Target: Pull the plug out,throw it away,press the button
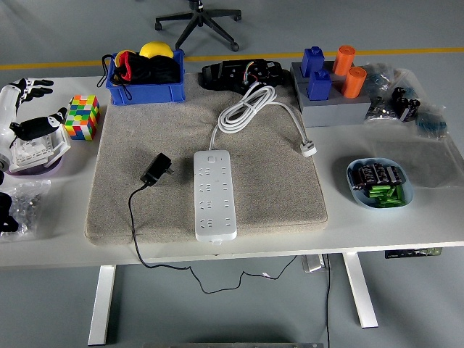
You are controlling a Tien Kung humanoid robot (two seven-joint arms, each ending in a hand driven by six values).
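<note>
A white power strip (215,194) lies lengthwise on the grey mat (275,181), its button at the far end and nothing plugged into it. A black plug (156,169) rests loose on the mat to the strip's left, its black cable running off the table's near edge. The strip's own white cord (250,107) is coiled behind it, ending in a white plug (309,149). My left hand (29,109) sits at the picture's far left edge, fingers spread and holding nothing, well away from the strip. My right hand is out of view.
A colourful cube (82,117) stands left of the mat. A blue bin (143,72) of items sits at the back left. Blue and orange blocks (330,76) on a grey stand occupy the back right. A bowl (380,183) of batteries is at the right.
</note>
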